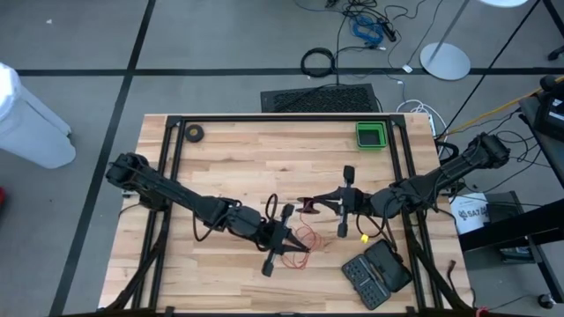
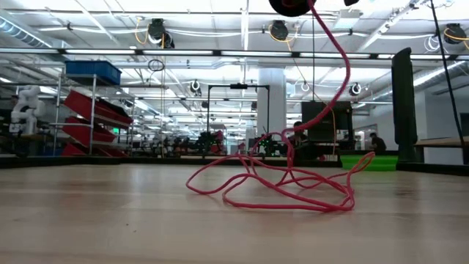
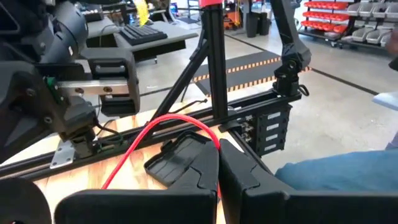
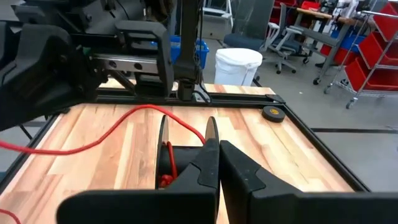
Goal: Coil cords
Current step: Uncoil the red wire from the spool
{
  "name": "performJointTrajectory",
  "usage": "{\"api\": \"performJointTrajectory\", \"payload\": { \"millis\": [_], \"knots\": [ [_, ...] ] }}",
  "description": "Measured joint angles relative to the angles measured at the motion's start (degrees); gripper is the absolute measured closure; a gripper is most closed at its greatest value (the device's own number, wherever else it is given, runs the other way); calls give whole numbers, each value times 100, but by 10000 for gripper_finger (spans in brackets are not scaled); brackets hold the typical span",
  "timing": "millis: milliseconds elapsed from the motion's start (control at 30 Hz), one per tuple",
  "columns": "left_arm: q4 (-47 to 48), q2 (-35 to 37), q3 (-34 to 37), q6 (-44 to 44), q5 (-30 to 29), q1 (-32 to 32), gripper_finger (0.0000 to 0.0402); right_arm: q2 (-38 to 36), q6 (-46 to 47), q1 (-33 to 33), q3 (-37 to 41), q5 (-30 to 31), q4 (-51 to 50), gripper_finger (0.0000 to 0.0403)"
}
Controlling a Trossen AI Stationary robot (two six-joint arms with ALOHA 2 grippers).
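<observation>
Low view: red cord (image 2: 286, 180) loosely tangled

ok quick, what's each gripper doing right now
Left gripper: shut on the red cord.
Right gripper: shut on the black reel with red cord wound on it.

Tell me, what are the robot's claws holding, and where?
Left gripper pinches the red cord along its length. Right gripper clamps the black reel by the rim of one end disc.

Green bin (image 1: 371, 135), black case (image 1: 376, 273)
</observation>
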State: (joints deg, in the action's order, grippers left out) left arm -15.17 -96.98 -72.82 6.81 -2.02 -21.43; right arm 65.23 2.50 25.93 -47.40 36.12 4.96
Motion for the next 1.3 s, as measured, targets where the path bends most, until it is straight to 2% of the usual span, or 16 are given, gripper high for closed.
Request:
{"api": "performJointTrajectory", "payload": {
  "millis": [267, 633, 733, 900, 1067, 1200, 1300],
  "knots": [
    [-332, 8, 0, -4, -406, -11, 400, 32, 134, -62, 0, 9, -3, 402],
    [-1821, -387, 0, 153, -391, -266, 400, 298, 282, -325, 0, 12, 50, 402],
    [-2085, -570, 0, 148, -210, -244, 400, 328, 284, -350, 0, 11, 45, 403],
    [-1914, -781, 0, 153, 249, -107, 400, 318, 266, -350, 0, 6, 45, 403],
    [-1196, -790, 0, 140, 925, 84, 400, 143, 149, -303, 0, 2, 34, 403],
    [-619, -790, 0, 105, 944, 128, 398, -190, 130, -148, 0, 4, 33, 403],
    [-271, -790, 0, 105, 873, 122, 381, -420, 130, 49, 0, 12, -16, 403]
  ]
}}
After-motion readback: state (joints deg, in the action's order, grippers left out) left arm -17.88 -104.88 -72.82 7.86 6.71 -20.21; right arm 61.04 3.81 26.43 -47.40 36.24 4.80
